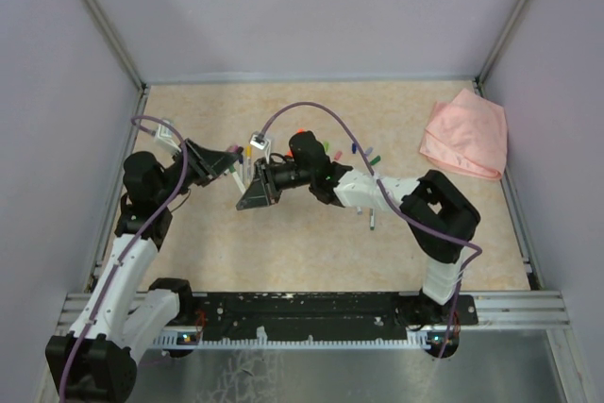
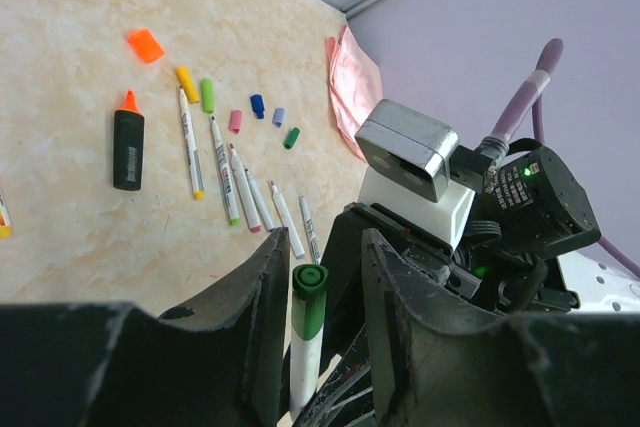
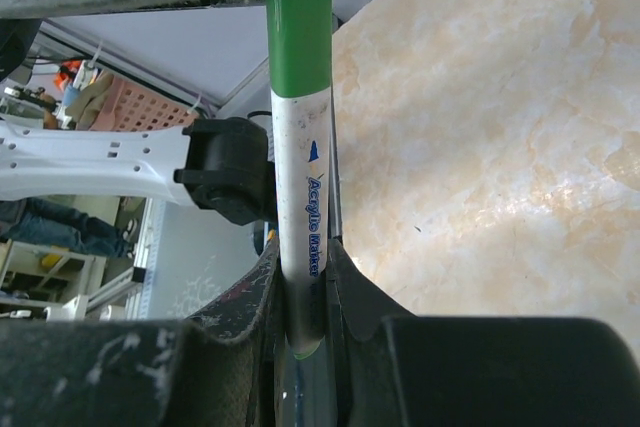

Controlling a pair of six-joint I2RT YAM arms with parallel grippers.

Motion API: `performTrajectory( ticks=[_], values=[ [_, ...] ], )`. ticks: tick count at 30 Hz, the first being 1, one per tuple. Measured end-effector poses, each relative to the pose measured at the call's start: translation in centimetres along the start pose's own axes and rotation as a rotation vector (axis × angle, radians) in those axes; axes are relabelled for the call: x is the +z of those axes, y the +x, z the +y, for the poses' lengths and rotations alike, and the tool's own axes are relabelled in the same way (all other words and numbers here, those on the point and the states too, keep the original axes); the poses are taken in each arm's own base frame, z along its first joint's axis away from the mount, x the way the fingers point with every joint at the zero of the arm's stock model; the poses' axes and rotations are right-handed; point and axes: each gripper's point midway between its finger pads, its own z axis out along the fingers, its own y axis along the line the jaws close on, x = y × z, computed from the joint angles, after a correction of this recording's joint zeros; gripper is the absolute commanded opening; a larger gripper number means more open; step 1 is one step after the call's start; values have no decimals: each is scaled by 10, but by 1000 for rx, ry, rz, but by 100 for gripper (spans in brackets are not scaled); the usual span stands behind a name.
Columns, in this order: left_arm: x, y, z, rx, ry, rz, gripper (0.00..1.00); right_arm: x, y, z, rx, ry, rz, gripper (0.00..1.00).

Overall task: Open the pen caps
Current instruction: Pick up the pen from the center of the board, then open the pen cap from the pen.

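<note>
Uncapping in hand: right hand (image 3: pixel 305 317) pinches pen (image 3: pixel 304 197) barrel; left hand (image 2: pixel 320 267), slightly spread, straddles its green cap (image 2: pixel 309 307). Next: clamp green cap between fingers, pull apart along barrel.

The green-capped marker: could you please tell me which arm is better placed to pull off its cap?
Left. The left gripper straddles the green cap, jaws not yet shut, while the right gripper is shut on the white barrel, steadying it.
</note>
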Motion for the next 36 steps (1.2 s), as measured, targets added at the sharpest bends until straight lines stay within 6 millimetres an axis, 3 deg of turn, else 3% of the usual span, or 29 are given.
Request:
performTrajectory(
  ticks=[14,23,25,28,30,36],
  values=[
    [0,6,3,-6,-8,27,39,-3,-3,1,-23,25,-9,0],
    [1,10,4,0,1,50,0,-4,0,-3,-11,46,1,0],
    [1,10,4,0,2,52,0,-4,1,-3,-10,49,3,9],
    [1,11,3,2,5,54,0,-4,0,-4,-15,54,1,35],
    [1,10,2,5,12,55,0,-4,-2,-4,-19,66,-8,45],
    [1,14,-1,17,55,59,0,-12,-25,7,-39,79,-85,50]
  ],
)
